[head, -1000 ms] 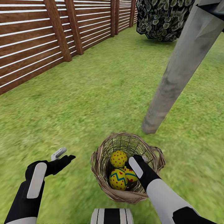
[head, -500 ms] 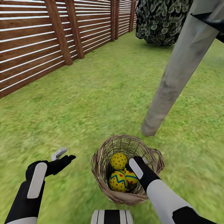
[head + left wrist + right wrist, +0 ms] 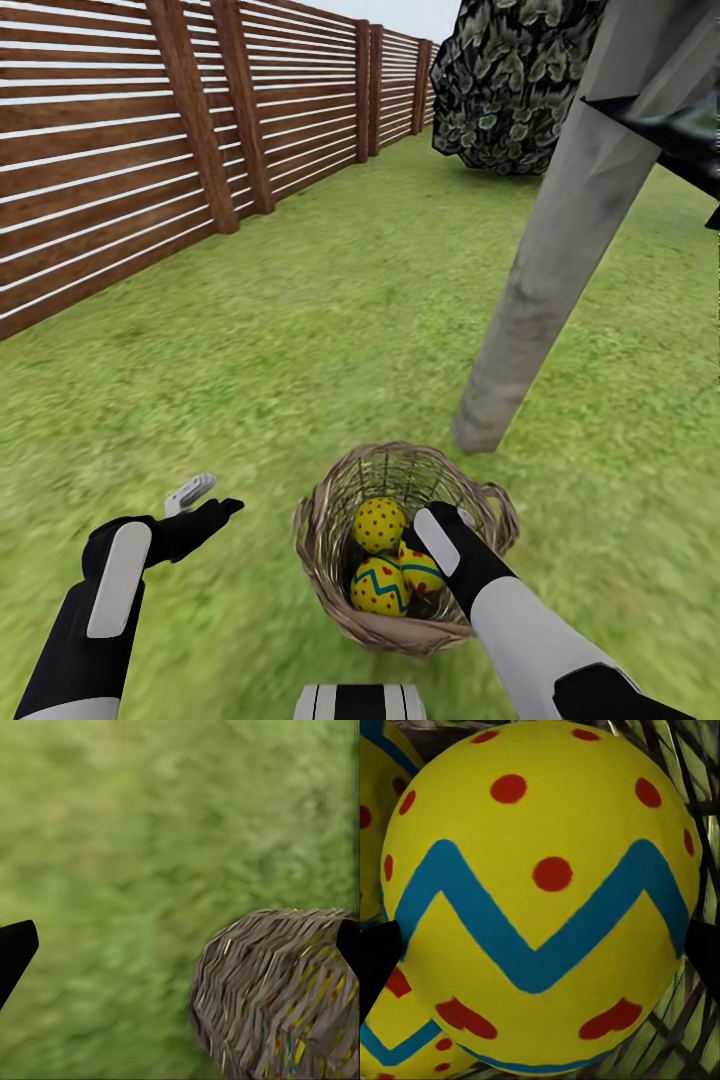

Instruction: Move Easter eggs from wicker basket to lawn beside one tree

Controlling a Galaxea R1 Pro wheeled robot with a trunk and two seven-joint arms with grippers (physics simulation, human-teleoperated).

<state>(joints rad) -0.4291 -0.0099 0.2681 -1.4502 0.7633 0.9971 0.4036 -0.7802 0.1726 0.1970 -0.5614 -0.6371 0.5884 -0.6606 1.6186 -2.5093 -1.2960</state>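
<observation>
1. The wicker basket (image 3: 400,640) stands on the lawn (image 3: 300,330), near me, just this side of the tree (image 3: 540,290) trunk; all three Easter eggs (image 3: 379,524) lie inside it.
2. My right gripper (image 3: 425,535) reaches into the basket. Its wrist view has an egg between the spread finger tips; I cannot tell whether they touch it.
3. My left gripper (image 3: 200,505) hovers over grass left of the basket, fingers apart, empty.
4. The fence (image 3: 120,150) runs along the left; I can read no writing.
</observation>
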